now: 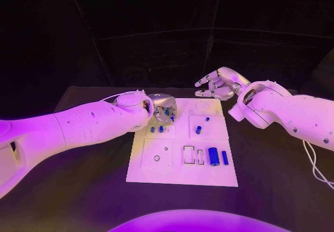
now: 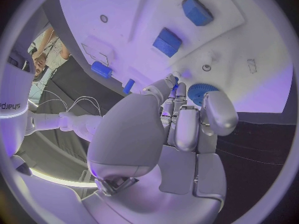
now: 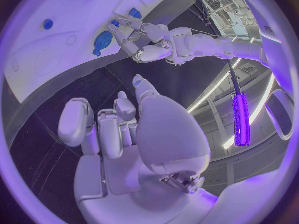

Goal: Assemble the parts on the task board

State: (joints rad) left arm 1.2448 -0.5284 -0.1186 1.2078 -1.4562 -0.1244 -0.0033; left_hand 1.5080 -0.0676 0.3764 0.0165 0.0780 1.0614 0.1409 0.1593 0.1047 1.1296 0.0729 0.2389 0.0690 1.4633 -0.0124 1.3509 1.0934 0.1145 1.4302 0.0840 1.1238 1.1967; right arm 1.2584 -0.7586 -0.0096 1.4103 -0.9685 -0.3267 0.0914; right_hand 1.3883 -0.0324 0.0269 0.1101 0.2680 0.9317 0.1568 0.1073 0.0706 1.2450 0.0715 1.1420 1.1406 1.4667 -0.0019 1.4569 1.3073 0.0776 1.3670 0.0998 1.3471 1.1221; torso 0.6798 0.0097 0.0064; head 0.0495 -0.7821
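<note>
Head view: the task board (image 1: 182,170) lies at centre frame on the black desk (image 1: 83,193). The left hand (image 1: 161,107) sits over the board's upper left corner. The right hand (image 1: 220,83) hovers above the board's upper right edge, its fingers curled and empty. Two blue cylinders (image 1: 217,157) lie at the board's lower right.

Left wrist view: the left hand's fingers (image 2: 176,94) reach down at a round blue part (image 2: 201,91); whether they grip it cannot be told. Two blue blocks (image 2: 167,41) stand on the board at upper centre.

Right wrist view: the right hand's fingers (image 3: 106,127) curl inward, holding nothing.
</note>
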